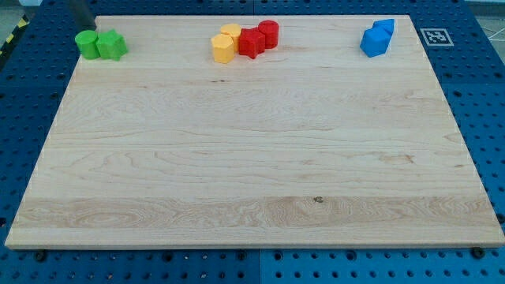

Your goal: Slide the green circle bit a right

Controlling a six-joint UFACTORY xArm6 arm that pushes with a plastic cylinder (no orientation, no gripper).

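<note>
The green circle point(87, 44) stands at the board's top left corner. A second green block point(113, 45), of a lumpier shape, touches its right side. My tip point(86, 30) comes down from the view's top edge and ends just behind the green circle, at its upper edge, touching it or nearly so.
Two yellow blocks point(225, 46) and two red blocks point(258, 39) are bunched together at the top centre. Two blue blocks point(376, 39) sit at the top right. The wooden board point(252, 158) lies on a blue perforated table, with a black-and-white marker point(435, 36) off the board's top right corner.
</note>
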